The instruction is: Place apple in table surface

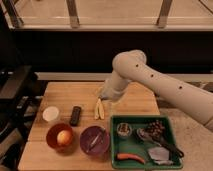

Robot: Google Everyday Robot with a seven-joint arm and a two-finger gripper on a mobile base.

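The apple (63,137) is a small yellow-orange fruit lying in a red-orange bowl (52,140) at the front left of the wooden table surface (65,95). My gripper (105,96) hangs at the end of the white arm over the middle of the table, just above the top end of the banana (99,110). It is well to the right of and behind the apple. Nothing shows in it.
A purple bowl (93,140) stands beside the red-orange one. A white cup (50,114) and a black remote (75,115) lie behind them. A green tray (170,127) at the right holds a carrot (129,157), a small tin, grapes and utensils.
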